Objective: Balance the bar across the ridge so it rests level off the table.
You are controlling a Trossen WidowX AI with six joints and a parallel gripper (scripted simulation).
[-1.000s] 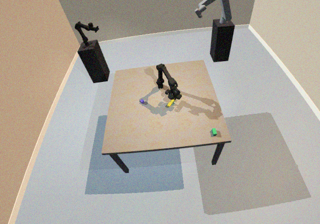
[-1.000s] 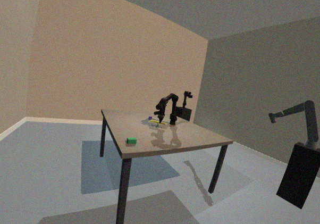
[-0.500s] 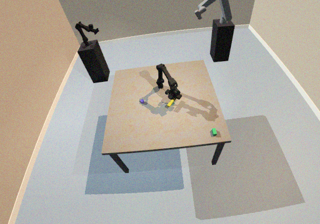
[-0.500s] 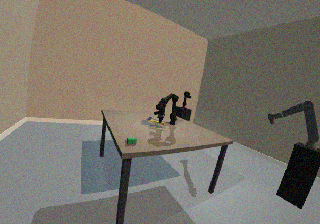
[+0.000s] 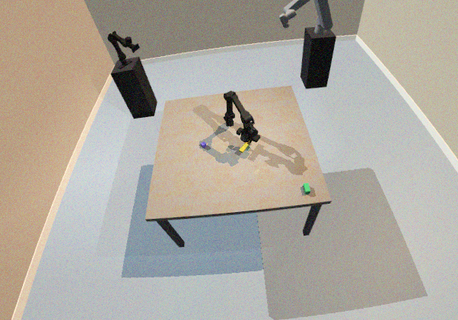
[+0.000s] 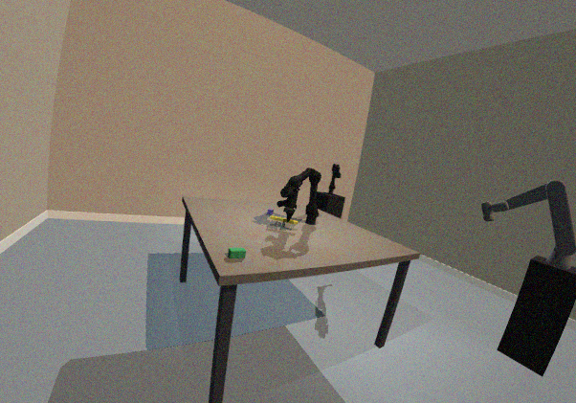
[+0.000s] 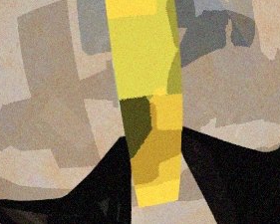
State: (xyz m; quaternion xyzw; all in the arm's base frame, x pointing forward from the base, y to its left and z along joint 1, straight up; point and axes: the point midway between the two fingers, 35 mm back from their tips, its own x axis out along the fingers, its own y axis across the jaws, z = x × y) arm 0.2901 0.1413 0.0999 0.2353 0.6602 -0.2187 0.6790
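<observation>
The yellow bar (image 5: 243, 148) (image 6: 276, 218) (image 7: 144, 59) is held above the table, looking close to level in the exterior view. My gripper (image 5: 249, 142) (image 6: 289, 220) (image 7: 152, 137) is shut on the bar near one end, with a dark fingertip on each side in the wrist view. A small teal piece, apparently the ridge (image 5: 248, 148), shows beside and below the bar in the top view. The bar hides most of it. Whether the bar touches the ridge is too small to tell.
A small purple block (image 5: 203, 144) (image 6: 270, 212) lies on the table (image 5: 190, 189) (image 6: 335, 245), to the left of the bar in the top view. A green block (image 5: 306, 188) (image 6: 236, 253) lies near a table corner. Two other arms stand on black pedestals away from the table.
</observation>
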